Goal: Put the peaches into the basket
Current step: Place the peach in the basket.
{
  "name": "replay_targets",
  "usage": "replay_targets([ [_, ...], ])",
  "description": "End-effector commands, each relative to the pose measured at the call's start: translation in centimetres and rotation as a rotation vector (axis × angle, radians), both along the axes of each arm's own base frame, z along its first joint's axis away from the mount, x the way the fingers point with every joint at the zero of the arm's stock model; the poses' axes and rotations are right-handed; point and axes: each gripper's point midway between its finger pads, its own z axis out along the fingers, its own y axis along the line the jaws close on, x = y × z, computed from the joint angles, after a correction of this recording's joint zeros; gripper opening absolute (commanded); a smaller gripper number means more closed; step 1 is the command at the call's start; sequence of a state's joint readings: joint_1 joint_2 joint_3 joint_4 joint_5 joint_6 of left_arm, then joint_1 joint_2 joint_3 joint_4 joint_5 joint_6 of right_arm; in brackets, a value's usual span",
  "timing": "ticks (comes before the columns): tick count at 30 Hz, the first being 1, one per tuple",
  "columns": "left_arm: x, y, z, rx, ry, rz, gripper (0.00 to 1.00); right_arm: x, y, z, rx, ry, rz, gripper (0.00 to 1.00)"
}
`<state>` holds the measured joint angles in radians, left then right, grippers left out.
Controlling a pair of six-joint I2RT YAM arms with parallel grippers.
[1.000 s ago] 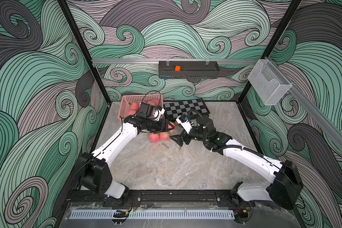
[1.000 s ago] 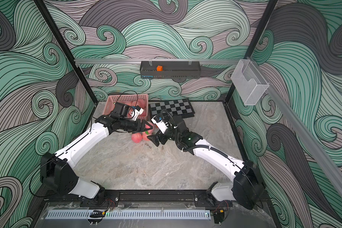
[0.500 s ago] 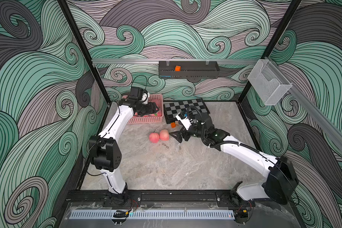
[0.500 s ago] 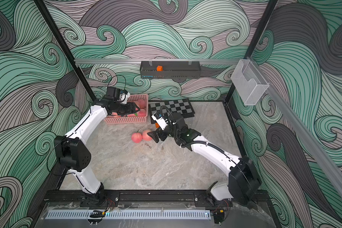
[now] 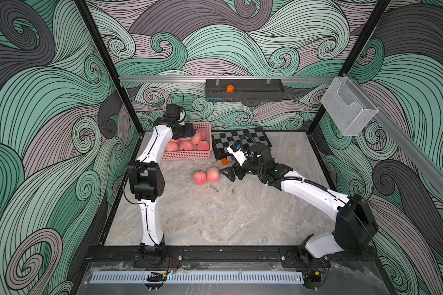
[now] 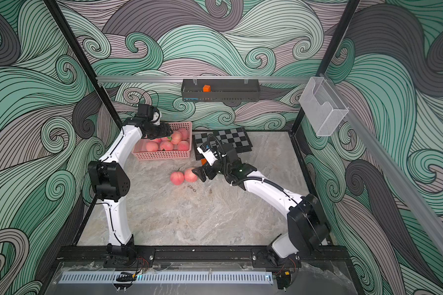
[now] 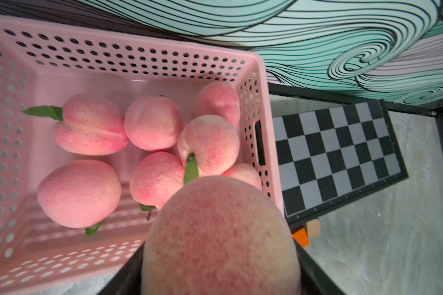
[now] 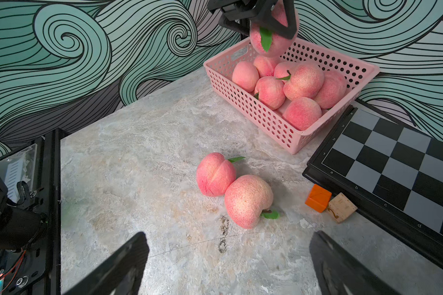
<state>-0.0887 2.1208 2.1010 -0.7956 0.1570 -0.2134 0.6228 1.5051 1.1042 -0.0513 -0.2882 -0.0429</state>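
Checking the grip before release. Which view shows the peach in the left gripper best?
The right wrist view: the held peach hangs over the basket, the left gripper shut on it. The left wrist view shows only its blurred near side; in both top views it is small, partly behind the gripper.

chessboard (image 8: 399,166) border, numerals 1 to 4, letters a to d

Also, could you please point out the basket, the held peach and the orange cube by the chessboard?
basket (image 8: 253,112), right wrist view, near perforated wall.
held peach (image 7: 220,237), left wrist view, its skin.
orange cube (image 8: 318,194), right wrist view, top face.
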Motion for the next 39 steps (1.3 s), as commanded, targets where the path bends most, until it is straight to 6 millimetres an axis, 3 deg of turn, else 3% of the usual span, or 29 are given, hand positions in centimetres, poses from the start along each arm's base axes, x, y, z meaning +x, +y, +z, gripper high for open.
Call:
replay_targets([
  [1, 1.3, 2.3, -0.5, 0.092, -0.008, 0.039, 0.65, 0.7, 0.3, 0.9, 0.019, -0.034, 0.025, 0.99],
  [15, 4.9, 4.7, -3.0, 0.15, -0.047, 0.095, 0.65, 1.4, 0.3, -0.1, 0.017, -0.009, 0.024, 0.99],
  [26, 5.6, 7.2, -5.3, 0.194, -0.038, 0.155, 0.66, 1.7, 0.5, -1.0, 0.012, 0.011, 0.028, 0.99],
  [39, 5.7, 7.9, -7.7, 0.23, -0.005, 0.155, 0.67, 2.6, 1.5, -2.8, -0.015, 0.038, 0.026, 0.99],
])
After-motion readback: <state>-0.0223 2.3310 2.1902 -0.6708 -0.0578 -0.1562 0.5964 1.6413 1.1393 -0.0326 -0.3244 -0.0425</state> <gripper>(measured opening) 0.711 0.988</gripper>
